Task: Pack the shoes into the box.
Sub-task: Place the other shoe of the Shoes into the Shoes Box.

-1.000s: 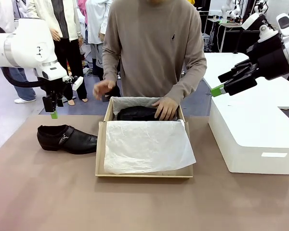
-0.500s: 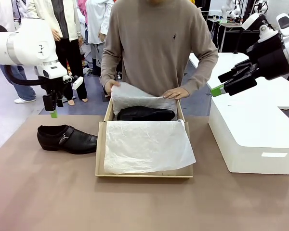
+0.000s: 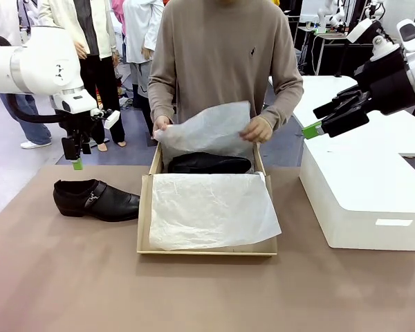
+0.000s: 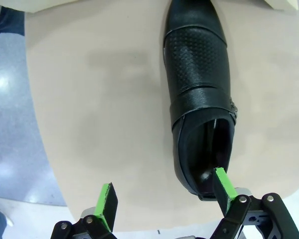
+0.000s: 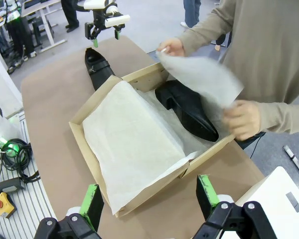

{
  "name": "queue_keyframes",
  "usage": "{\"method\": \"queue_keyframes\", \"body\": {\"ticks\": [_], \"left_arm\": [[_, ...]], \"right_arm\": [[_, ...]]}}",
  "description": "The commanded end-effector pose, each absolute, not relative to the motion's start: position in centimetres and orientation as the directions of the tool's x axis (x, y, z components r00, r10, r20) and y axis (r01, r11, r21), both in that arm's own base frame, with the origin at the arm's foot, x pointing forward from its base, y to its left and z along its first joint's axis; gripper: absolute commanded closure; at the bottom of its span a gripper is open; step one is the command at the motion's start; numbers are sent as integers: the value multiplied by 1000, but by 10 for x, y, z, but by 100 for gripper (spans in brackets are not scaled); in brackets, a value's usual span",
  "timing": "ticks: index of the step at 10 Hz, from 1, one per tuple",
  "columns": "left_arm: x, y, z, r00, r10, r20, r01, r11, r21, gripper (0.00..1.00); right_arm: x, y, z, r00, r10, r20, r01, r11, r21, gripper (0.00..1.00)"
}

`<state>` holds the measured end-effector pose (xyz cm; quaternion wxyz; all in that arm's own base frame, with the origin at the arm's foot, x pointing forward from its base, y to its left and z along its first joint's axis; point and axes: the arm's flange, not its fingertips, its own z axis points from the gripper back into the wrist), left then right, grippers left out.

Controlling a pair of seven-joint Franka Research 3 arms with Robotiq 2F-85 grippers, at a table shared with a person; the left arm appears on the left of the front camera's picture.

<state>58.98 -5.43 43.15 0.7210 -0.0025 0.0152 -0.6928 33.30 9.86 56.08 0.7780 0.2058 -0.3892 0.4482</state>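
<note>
Hanging with its jaws spread wide and empty, the left gripper (image 3: 77, 164) points straight down just above the heel end of the loose shoe (image 3: 97, 199), not touching it. In its wrist view one green pad (image 4: 222, 183) overlaps the shoe's open heel, and the toe points away from the fingers toward the box (image 3: 144, 214). That shoe lies on its sole on the table (image 3: 69, 277), just beside the box's wall. The right gripper (image 3: 315, 119), likewise wide and holding nothing, is raised above the white block (image 3: 360, 200), well apart from the box, which lies ahead of and below its fingers. The second shoe (image 3: 209, 163) lies in the box's far part, beside the tissue paper (image 3: 211, 211). Beyond it, the person's hands (image 3: 257, 129) hold a tissue sheet (image 3: 207, 128) lifted over that shoe.
</note>
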Motion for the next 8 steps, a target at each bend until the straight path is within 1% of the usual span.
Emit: {"method": "queue_keyframes", "body": {"ticks": [1, 5, 8], "left_arm": [[590, -54, 423, 65, -998, -10, 995, 65, -75, 0], [595, -52, 402, 97, -995, -6, 981, 97, -168, 0], [604, -48, 390, 114, -993, -14, 976, 114, -185, 0]], "right_arm": [[335, 98, 561, 282, 533, 798, -865, 501, -29, 0], [335, 98, 561, 282, 533, 798, -865, 501, -29, 0], [335, 98, 561, 282, 533, 798, -865, 501, -29, 0]]}}
